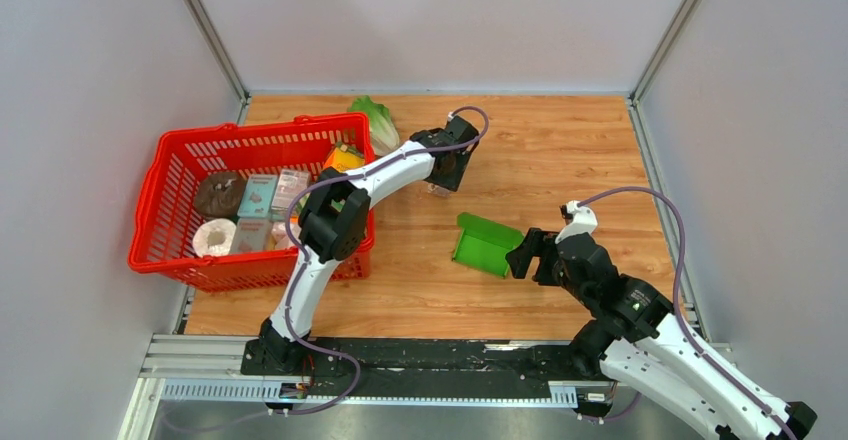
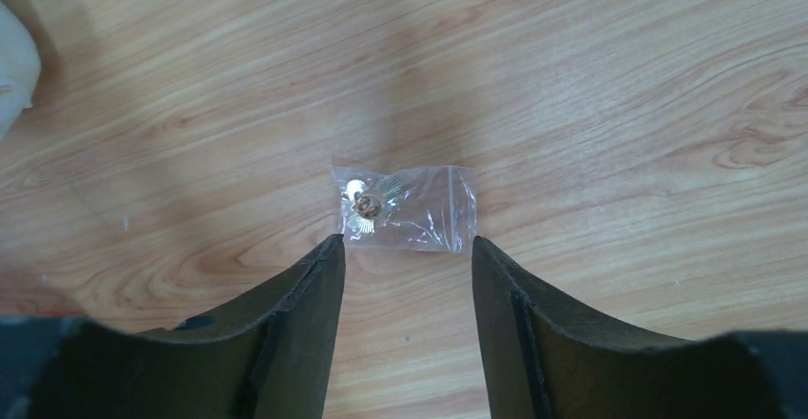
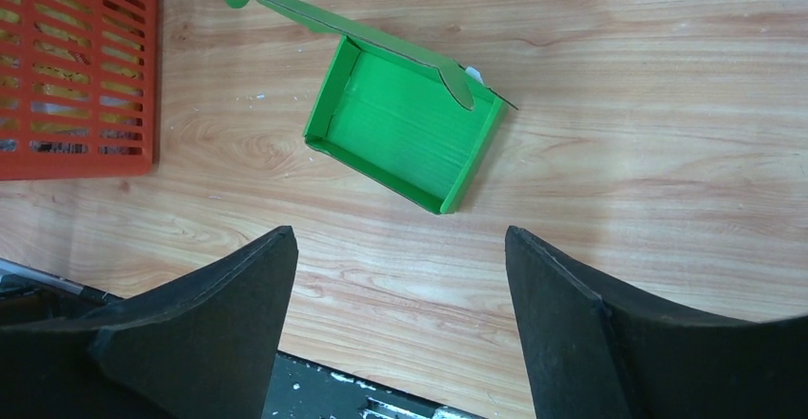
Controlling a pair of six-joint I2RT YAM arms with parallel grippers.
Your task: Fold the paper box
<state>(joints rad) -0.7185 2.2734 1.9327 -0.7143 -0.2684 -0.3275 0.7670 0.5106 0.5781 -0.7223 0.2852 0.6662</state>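
Observation:
The paper box [image 1: 485, 247] is bright green card, standing on the table as an open tray with its lid flap raised. In the right wrist view the paper box [image 3: 400, 138] lies just ahead of my right gripper [image 3: 400, 235], which is open and empty. From above, the right gripper [image 1: 520, 257] sits at the box's right edge, apart from it. My left gripper [image 1: 447, 180] reaches far across the table. In its wrist view the left gripper [image 2: 408, 241] is open, hanging over a small clear bag [image 2: 405, 208] with a gold piece inside.
A red basket [image 1: 255, 272] with several grocery items stands at the left; the left arm's elbow hangs over its right side. A lettuce [image 1: 378, 120] lies behind it, and an orange carton [image 1: 343, 157] is inside it. The red basket [image 3: 76, 57] also shows in the right wrist view.

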